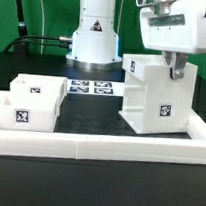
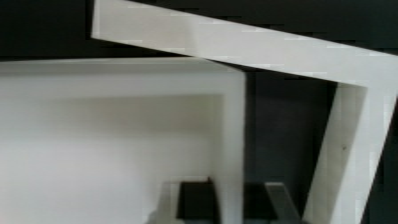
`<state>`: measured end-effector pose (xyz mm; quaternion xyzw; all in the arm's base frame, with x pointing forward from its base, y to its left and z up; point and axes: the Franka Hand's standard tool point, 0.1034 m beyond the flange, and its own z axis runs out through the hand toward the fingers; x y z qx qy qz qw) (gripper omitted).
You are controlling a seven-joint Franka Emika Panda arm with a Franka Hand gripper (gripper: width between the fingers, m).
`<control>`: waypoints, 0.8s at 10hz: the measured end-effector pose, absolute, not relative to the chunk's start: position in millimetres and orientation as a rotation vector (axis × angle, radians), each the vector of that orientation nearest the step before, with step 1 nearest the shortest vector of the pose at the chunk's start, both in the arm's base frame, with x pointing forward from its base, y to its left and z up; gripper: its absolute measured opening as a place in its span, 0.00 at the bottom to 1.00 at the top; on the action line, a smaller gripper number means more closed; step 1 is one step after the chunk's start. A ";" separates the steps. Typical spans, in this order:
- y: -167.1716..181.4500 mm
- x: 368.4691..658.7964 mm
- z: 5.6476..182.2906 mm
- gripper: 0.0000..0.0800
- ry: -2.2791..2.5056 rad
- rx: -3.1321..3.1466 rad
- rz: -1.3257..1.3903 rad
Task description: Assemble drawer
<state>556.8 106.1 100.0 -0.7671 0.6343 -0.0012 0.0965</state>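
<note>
The drawer housing [image 1: 152,95], a white cube-like box with a square tag on its front, stands at the exterior view's right, close to the corner of the border rail. My gripper [image 1: 177,69] comes down from above onto the housing's near top edge. In the wrist view the two fingers [image 2: 203,202] straddle the housing's thin side wall [image 2: 238,120], one inside and one outside, with a narrow gap, so the gripper [image 2: 244,203] looks shut on that wall. Two shallow white trays [image 1: 26,100] with tags sit together at the exterior view's left.
The long low white border rail [image 1: 98,146] runs along the front and turns up the exterior view's right side; it shows in the wrist view as an L-shape [image 2: 342,130]. The marker board [image 1: 92,88] lies in front of the robot base [image 1: 93,35].
</note>
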 end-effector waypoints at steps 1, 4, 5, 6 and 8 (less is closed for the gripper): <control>105.7 558.1 99.8 0.05 1.911 -2.242 0.012; 105.0 580.8 97.6 0.05 1.948 -2.216 0.064; 105.6 591.9 97.9 0.05 1.944 -2.209 0.056; 105.8 599.9 97.9 0.05 1.942 -2.205 0.051; 105.0 616.1 98.1 0.05 1.944 -2.200 0.056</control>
